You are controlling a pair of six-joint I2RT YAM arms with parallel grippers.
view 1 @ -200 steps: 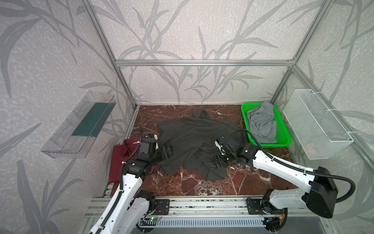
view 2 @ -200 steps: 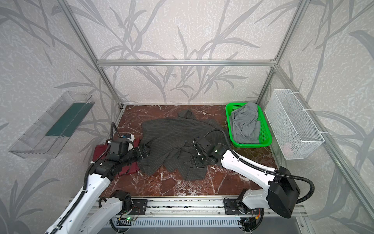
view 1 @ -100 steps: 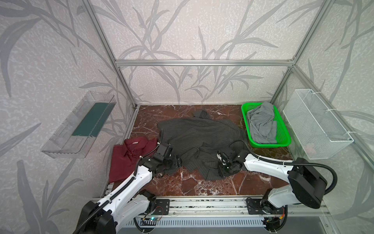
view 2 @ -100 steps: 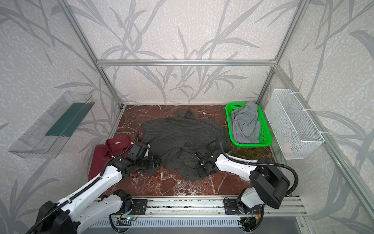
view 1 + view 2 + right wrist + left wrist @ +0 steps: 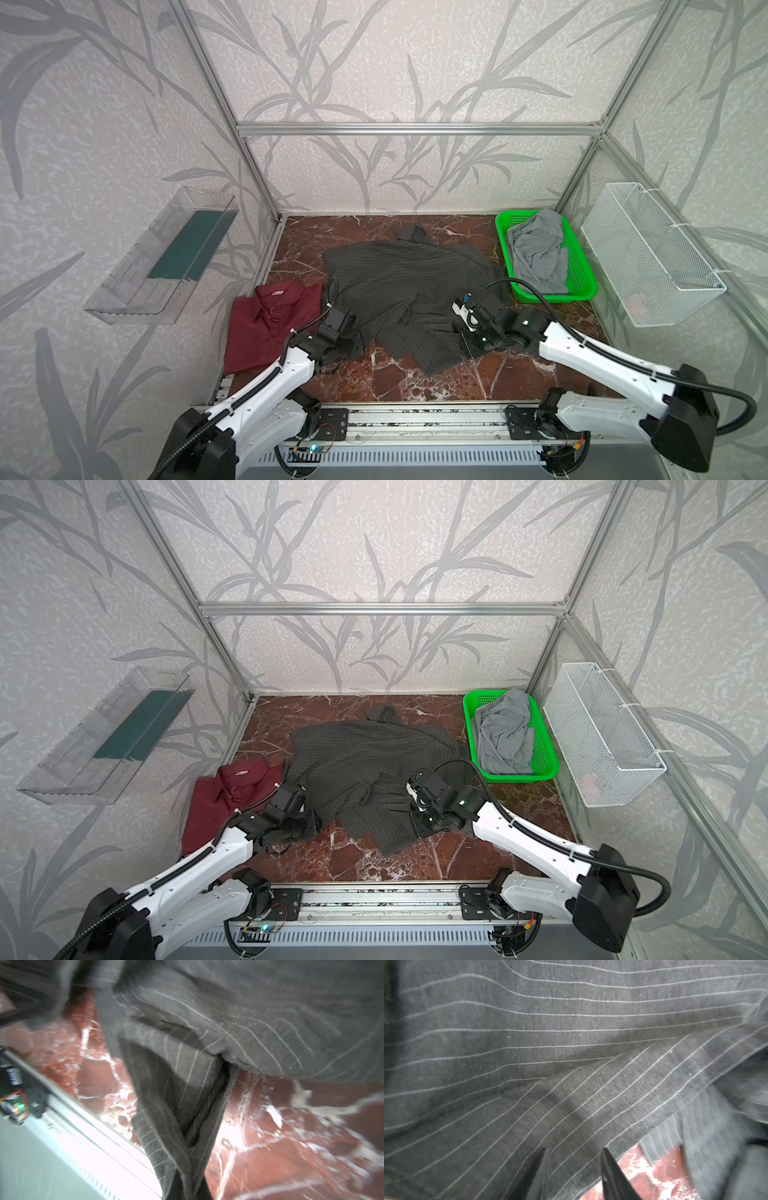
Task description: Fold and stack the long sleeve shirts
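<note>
The charcoal pinstriped shirt (image 5: 407, 286) (image 5: 361, 762) lies rumpled and spread in the middle of the red marble floor. The maroon shirt (image 5: 270, 328) (image 5: 224, 804) lies folded to its left, collar showing. My left gripper (image 5: 354, 347) (image 5: 577, 1167) is low at the charcoal shirt's near left hem. Its dark fingertips (image 5: 545, 1165) stand a little apart, with striped cloth lying between them. My right gripper (image 5: 468, 347) (image 5: 187, 1192) is shut on a bunched fold of the charcoal shirt's near right hem. That cloth runs taut into the jaws.
A green basket (image 5: 552, 296) holding a light grey cloth (image 5: 538, 249) stands at the back right, close to the shirt. A white wire basket (image 5: 648, 257) hangs on the right wall and a clear tray (image 5: 162, 257) on the left wall. A metal rail (image 5: 415, 415) runs along the front edge.
My left gripper moved off the maroon shirt to the charcoal shirt's near left hem and its jaws narrowed. My right gripper closed on the near right hem.
</note>
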